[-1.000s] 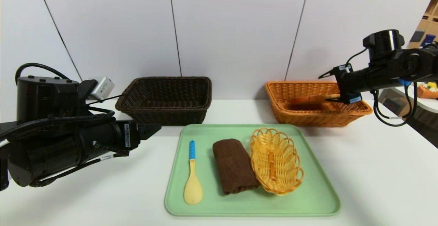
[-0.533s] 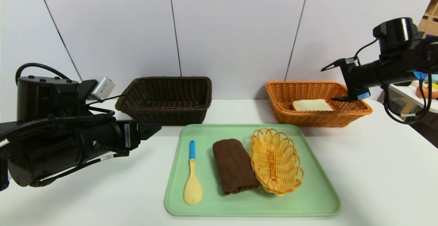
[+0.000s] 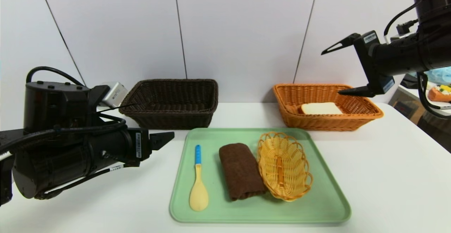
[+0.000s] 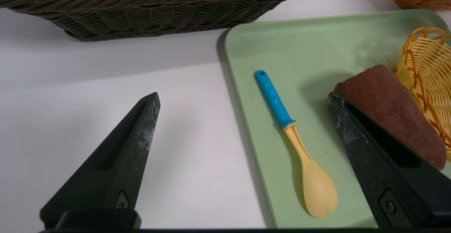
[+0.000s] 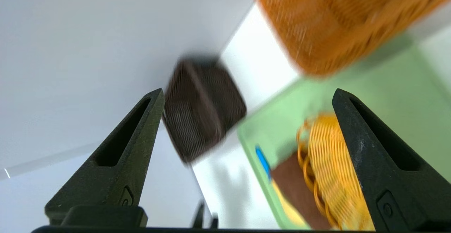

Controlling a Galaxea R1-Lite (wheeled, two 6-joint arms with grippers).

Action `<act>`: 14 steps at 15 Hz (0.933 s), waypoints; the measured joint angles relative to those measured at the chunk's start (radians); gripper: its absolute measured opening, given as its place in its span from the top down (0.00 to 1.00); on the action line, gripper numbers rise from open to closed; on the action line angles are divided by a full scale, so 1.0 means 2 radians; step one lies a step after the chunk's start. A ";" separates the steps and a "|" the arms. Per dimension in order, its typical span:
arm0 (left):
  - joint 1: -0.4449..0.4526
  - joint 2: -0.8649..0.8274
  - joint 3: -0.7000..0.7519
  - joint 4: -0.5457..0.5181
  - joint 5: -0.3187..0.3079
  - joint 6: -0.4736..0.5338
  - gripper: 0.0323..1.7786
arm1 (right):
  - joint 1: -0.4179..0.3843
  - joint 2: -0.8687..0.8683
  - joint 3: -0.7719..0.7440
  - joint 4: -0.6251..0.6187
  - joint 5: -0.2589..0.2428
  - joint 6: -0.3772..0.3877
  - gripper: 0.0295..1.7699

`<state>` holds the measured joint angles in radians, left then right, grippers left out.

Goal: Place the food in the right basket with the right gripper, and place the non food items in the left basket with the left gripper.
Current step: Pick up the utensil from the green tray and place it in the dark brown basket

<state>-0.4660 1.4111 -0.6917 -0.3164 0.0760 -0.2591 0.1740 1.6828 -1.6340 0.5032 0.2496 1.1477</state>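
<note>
A slice of white toast, the food (image 3: 321,108), lies flat inside the orange-tan right basket (image 3: 366,115). My right gripper (image 3: 331,73) (image 5: 248,92) hangs open and empty high above that basket's right side. The pale-yellow spoon with a blue handle (image 3: 198,180) (image 4: 292,138) and the rolled brown towel (image 3: 241,171) (image 4: 387,109) lie on the green tray. My left gripper (image 3: 165,138) (image 4: 243,98) is open and empty, low over the table just left of the tray, pointing toward the spoon. The dark brown left basket (image 3: 172,102) (image 4: 158,11) stands behind it, nothing visible inside.
The green tray (image 3: 317,204) sits at the table's front centre, with a small yellow oval openwork basket (image 3: 283,166) lying to the right of the towel. White wall panels stand close behind both big baskets. The table edge runs along the far right.
The right gripper let go of the toast, which dropped flat into the orange basket, then opened wider and rose well above it. The left arm edged slightly toward the tray.
</note>
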 joint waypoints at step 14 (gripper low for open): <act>-0.035 -0.012 0.003 0.026 0.009 0.022 0.05 | 0.176 -0.126 0.118 0.150 -0.256 -0.341 0.04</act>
<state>-0.5357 1.3879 -0.6849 -0.2640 0.0947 -0.2145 0.5257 1.4311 -1.3983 0.8023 -0.2617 0.4651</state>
